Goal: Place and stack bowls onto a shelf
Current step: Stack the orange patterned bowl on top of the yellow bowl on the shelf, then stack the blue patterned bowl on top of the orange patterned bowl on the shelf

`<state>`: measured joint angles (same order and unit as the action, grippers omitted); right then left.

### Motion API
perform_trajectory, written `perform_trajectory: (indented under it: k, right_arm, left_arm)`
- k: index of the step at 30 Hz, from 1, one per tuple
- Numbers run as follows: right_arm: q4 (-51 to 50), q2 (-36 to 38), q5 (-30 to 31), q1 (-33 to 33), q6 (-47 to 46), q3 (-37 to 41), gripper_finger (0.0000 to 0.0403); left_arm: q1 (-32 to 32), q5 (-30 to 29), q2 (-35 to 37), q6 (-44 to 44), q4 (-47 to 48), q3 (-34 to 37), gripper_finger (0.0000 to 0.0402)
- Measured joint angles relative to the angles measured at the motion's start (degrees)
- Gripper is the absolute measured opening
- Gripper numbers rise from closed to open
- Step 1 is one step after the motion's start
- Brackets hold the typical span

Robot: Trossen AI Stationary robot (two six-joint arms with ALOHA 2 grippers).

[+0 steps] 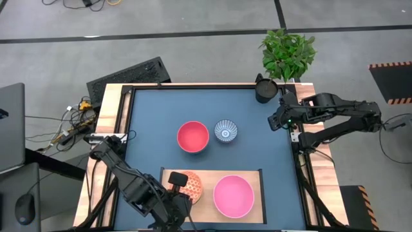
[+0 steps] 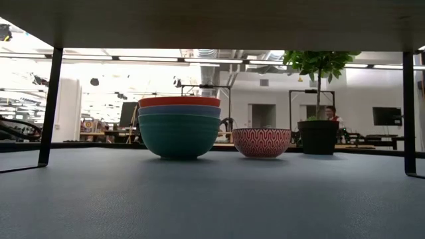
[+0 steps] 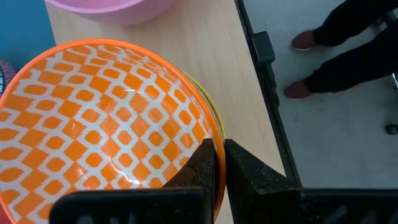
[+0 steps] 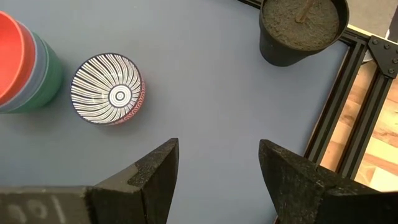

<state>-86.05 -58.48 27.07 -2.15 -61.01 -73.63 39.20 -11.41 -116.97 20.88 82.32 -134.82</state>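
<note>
Left gripper (image 3: 217, 165): fingers (image 3: 202, 163) pinched narrow on the rim of the small orange-lattice patterned bowl (image 3: 106, 124), one finger inside, one outside. That bowl sits on the flat pale wooden shelf board (image 1: 257, 175) at the counter's 6 o'clock edge, on the board's 9 o'clock half. In the left wrist view a yellowish edge shows just under its rim; cannot tell what it is. Wide plain pink bowl (image 1: 233, 195) sits on the same board, on its 3 o'clock half, just beside the lattice bowl, not touching as far as the high view shows.

Right gripper (image 4: 217, 165): fingers spread wide, holding nothing, hovering over the dark blue counter (image 1: 154, 116) near its 2 o'clock corner. Dark pot with a green leafy plant (image 1: 266, 89) stands just beside it, toward 12 o'clock.

Counter centre: stack of wide bowls, red on top (image 1: 193, 136), then a grey-blue one, teal-green at the bottom per the low view. Small bowl with blue-and-white radial stripes inside and a red pattern outside (image 1: 225, 131) stands just at 3 o'clock of the stack, apart from it, upright.

Beyond the counter's edge, the left wrist view catches a person's dark trouser legs and reddish shoes (image 3: 305, 41) on the grey floor.
</note>
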Motion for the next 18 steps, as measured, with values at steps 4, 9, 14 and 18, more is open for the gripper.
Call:
perform_trajectory:
  k: [4, 9, 14, 18]
  right_arm:
    - [-0.01, 0.00, 0.00, 0.00, 0.02, 0.02, 0.0249]
    - [-0.03, 0.00, -0.02, 0.00, 0.04, 0.00, 0.0249]
    - [-0.03, 0.00, 0.00, 0.00, 0.08, 0.02, 0.0249]
    - [-0.03, 0.00, 0.00, 0.00, 0.24, 0.01, 0.0249]
  left_arm:
    - [0.00, -0.02, 0.00, 0.02, 0.15, 0.00, 0.0006]
    - [0.00, -0.02, 0.00, -0.01, 0.16, 0.00, 0.0030]
    - [-0.03, 0.22, 0.00, -0.64, 0.39, 0.00, 0.0054]
    - [-0.04, 1.32, 0.00, -0.22, 1.09, 0.00, 0.0075]
